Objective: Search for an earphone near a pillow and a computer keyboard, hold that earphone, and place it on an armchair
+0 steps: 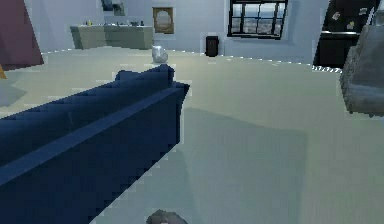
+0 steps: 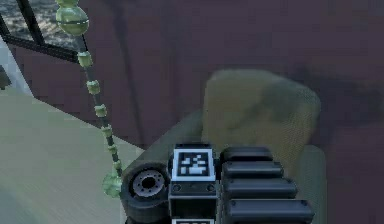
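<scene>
An olive-tan armchair (image 2: 262,108) stands against a dark wall in the arm side view. In front of it rises the arm's dark bar (image 2: 262,190) with a white marked square (image 2: 195,165). Left of the square sits the gripper's dark round body (image 2: 148,188), low in the picture. Its far end cannot be made out, so I cannot tell whether it holds anything. The edge of a grey upholstered seat (image 1: 366,78) shows at the forward view's right.
A long blue sofa (image 1: 90,135) crosses the forward view's left. Beyond it lie pale open floor, a white round object (image 1: 160,53), a dark bin (image 1: 211,45), a low counter (image 1: 110,36) and a window (image 1: 258,18). A green beaded pole (image 2: 95,90) stands left of the armchair.
</scene>
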Robot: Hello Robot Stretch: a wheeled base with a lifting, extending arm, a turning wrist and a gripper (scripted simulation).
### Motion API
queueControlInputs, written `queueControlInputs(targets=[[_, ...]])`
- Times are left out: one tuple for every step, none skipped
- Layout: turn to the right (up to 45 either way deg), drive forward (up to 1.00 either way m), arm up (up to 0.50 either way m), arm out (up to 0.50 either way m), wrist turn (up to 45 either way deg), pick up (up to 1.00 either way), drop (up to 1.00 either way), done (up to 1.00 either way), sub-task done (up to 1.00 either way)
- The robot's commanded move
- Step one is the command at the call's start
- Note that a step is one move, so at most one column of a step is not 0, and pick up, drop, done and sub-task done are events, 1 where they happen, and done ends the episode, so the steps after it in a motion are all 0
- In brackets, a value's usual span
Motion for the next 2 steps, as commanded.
queueControlInputs(targets=[[0.0,0.0,0.0,0.3,0.0,0.0,0.0,0.0,0.0],[0.0,0.0,0.0,0.0,45.0,0.0,0.0,0.0,0.0]])
